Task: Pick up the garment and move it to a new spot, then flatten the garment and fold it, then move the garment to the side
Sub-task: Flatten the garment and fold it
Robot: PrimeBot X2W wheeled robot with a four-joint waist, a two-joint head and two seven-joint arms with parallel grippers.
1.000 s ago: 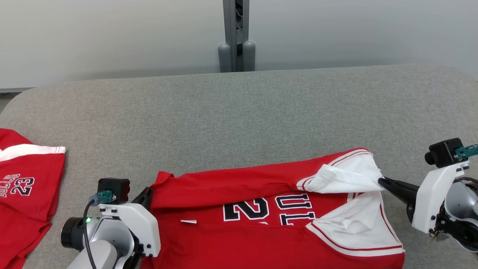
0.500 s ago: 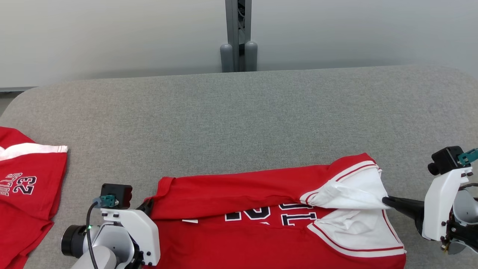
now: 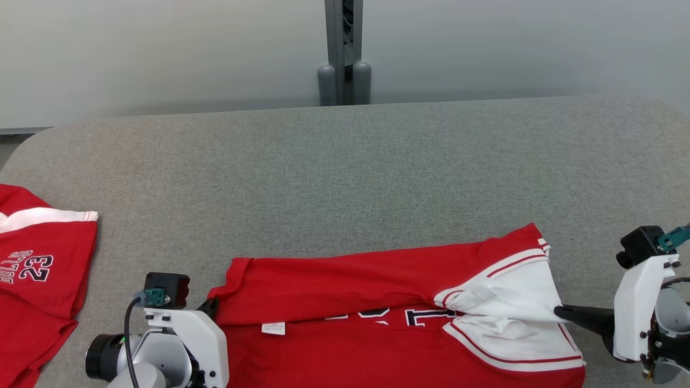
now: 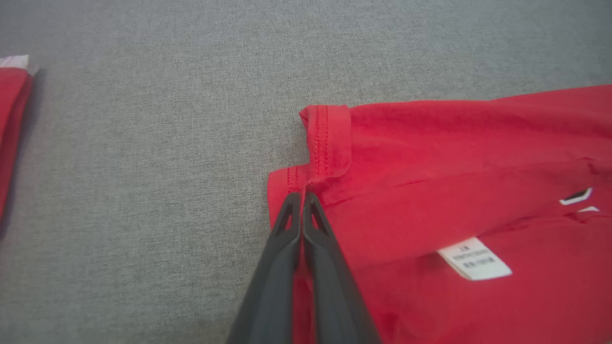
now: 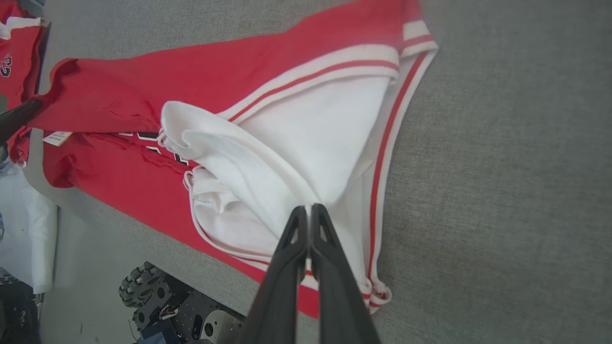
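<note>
Left gripper and right gripper clamped on the red jersey
Left one reaches in low onto the hem corner, right one comes in at a slant, fingers angled down, pinching the white fabric (opposite end); jersey lies half-folded at the near edge of the table.

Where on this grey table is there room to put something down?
The whole far half of the table, between the red jersey and the back wall, is bare. A narrower strip lies between that jersey and the 23 jersey. The near edge is crowded.
</note>
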